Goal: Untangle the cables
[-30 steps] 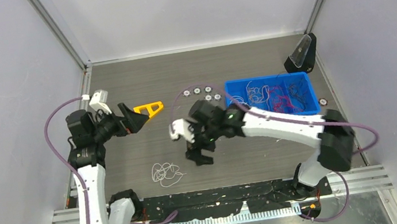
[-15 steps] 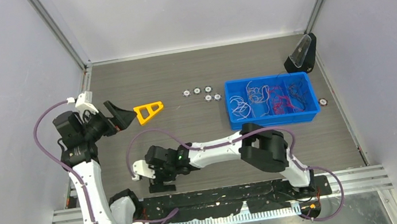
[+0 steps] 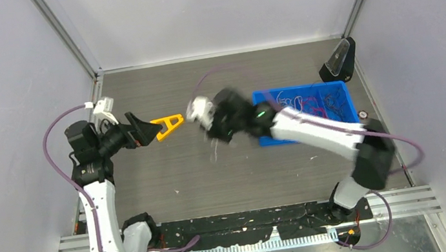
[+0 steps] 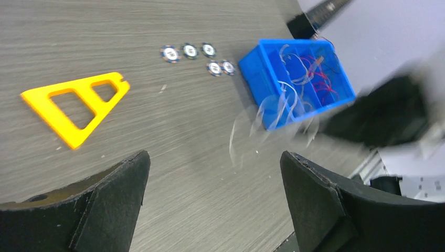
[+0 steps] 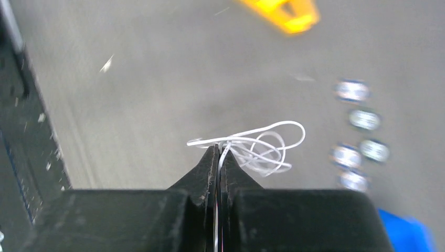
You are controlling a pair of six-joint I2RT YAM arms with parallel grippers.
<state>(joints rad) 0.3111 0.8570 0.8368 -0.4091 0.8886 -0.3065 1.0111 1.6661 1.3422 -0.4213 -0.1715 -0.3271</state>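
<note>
- The white cables, a small loose knot of hair-thin loops, hang in the air above the table, pinched at one edge by the right gripper.
- That gripper's two black fingers are pressed flat together with the strands caught at their tips. Most of the loops stick out to one side of the tips.
- From above, the right arm is blurred. Its gripper is over the table just left of the blue bin, and the held strands show only as a faint pale streak beneath it.
- In the left wrist view the same strands appear as a pale smear in front of the bin's near corner, with the right gripper a dark blur beside them.
- The cables in the bin, white, red and dark, lie in curls across its compartments on the right side of the table.
- Five small round discs lie on the table just left of the bin.
- A yellow triangular frame lies flat on the table left of the middle.
- The left gripper hovers just beside that frame, pointing toward it. Its fingers are spread wide with nothing between them.
- A black wedge-shaped piece stands near the far right corner, beyond the bin.
- One more disc lies just right of the bin.
</note>
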